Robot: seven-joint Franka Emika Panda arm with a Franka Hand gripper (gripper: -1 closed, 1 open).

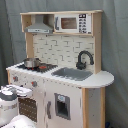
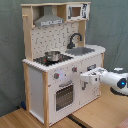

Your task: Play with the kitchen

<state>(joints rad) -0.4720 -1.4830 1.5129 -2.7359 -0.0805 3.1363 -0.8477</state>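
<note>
One white robot gripper (image 2: 89,79) in front of white-and-light-wood toy kitchen (image 2: 45,87) | finger state unclear | small metal pot (image 2: 52,55) on stove

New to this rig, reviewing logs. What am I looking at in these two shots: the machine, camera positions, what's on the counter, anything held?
Both shots are from fixed cameras off the arm, facing a wooden toy kitchen from opposite front corners.

The white machine is a Franka Panda robot arm. Its gripper is out in front of the kitchen, with a gap between them. The first exterior view shows only part of the arm, at the first exterior view's lower left.

On the counter: a small metal pot on the stove, a grey sink and a black faucet. Above sit a hood and a microwave.

Nothing visibly held.
</note>
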